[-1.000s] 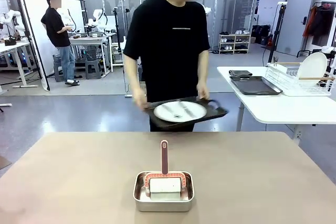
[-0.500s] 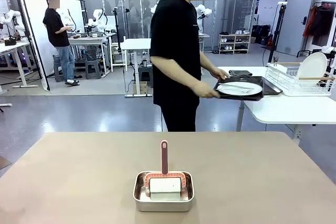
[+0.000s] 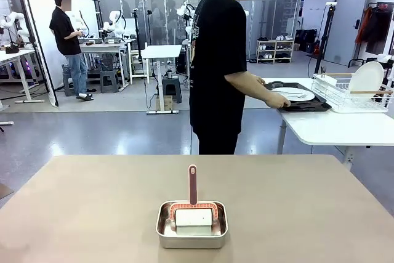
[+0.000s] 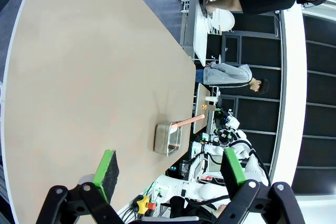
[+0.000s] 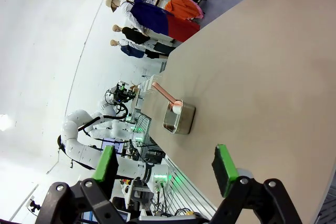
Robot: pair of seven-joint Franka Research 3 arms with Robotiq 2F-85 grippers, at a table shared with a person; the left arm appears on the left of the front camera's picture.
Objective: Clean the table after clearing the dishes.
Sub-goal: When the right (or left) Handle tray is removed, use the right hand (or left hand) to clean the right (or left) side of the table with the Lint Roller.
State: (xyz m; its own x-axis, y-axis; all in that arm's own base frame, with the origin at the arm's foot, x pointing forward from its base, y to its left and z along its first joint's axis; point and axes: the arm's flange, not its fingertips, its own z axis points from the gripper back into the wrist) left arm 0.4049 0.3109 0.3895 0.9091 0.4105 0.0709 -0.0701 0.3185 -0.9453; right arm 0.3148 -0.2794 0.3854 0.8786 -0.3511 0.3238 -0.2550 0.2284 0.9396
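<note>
The left gripper hangs up over the counter with its green pads wide apart and nothing between them. The right gripper is the same: spread wide and holding nothing.

Both are well apart from the small steel pan, which sits on the near side of the counter, about in the middle. In the pan is a cleaning tool with a pink handle that sticks up and a white pad at the bottom. No plate or tray is on the tan top.

Past the far edge, a person in a black shirt stands turned to the side. The person's hand is on a dark tray with a white plate on it. The tray rests on a white side counter, next to a dish rack.

So the dishes look cleared away. I think all the wiping is left to do: a gripper must take the tool out of the pan and rub the top clean
</note>
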